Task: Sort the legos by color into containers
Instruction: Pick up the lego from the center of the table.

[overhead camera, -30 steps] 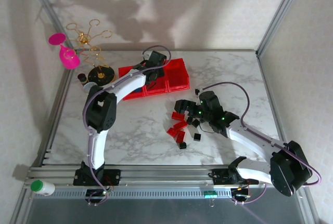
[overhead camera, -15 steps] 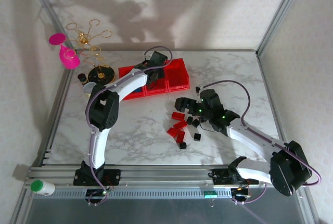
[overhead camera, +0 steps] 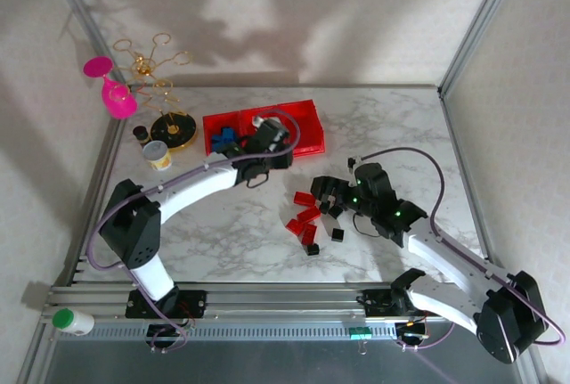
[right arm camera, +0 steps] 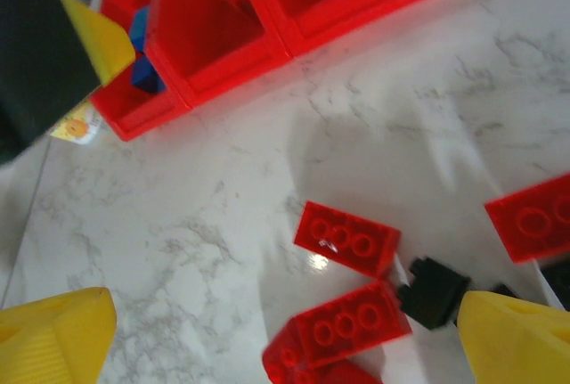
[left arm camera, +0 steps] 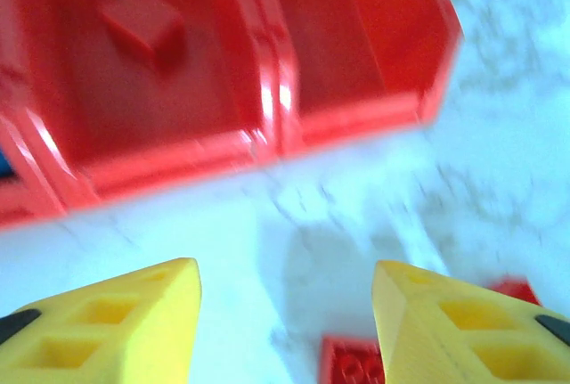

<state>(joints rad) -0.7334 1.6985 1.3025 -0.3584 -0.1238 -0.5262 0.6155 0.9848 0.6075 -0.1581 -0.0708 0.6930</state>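
**Left arm is backing off the bins, jaws empty**

The left gripper [left arm camera: 285,281], which was over the middle of the red bins [overhead camera: 303,126] half a second ago, is now hanging just near of their front wall above the marble table [overhead camera: 223,224]. Its yellow jaws are standing apart with nothing between them. A red brick [left arm camera: 138,19] is lying in the middle bin and blue bricks [overhead camera: 227,134] are sitting in the left one. This looks like a drop just completed, with the arm swinging back toward the loose pile.

The right gripper [right arm camera: 280,313] is shifting too. It is hovering well above the table by the pile with its jaws wide apart and gripping nothing. Red oblong bricks [right arm camera: 347,240] and a black brick [right arm camera: 434,290] are lying beneath it, so much sorting is still waiting.
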